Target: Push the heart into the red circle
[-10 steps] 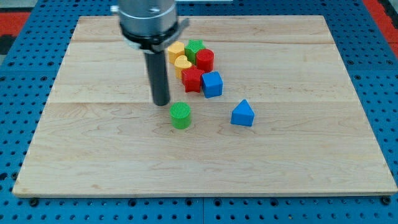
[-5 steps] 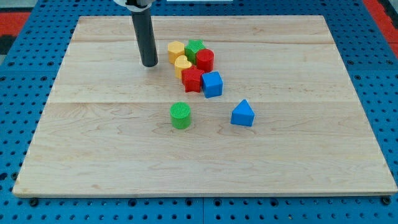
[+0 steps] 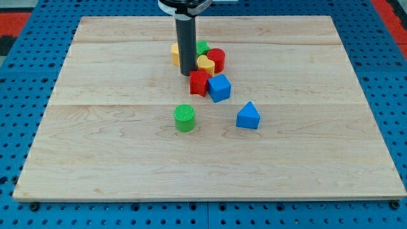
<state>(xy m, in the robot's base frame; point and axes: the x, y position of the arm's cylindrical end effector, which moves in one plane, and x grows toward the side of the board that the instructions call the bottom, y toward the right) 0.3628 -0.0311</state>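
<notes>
Heart (image 3: 205, 63), the small yellow block, sits in the tight bunch near the view's top, pressed right up against the red circle (image 3: 216, 59) on its right side. My tip (image 3: 187, 74) has no jaws to open or shut; it is just a rod, and its end stands right beside the heart on the view's left, maybe touching it. A yellow block (image 3: 174, 53) hides partly behind the rod, and a green block (image 3: 202, 47) peeks out at the top. A red block (image 3: 199, 83) and a blue cube (image 3: 219, 87) sit just below. If I push too hard, the whole bunch could slide and scatter. The wooden board (image 3: 95, 140) has lots of room all around, with the green cylinder (image 3: 184, 117) and blue triangle block (image 3: 248, 116) well apart below.
</notes>
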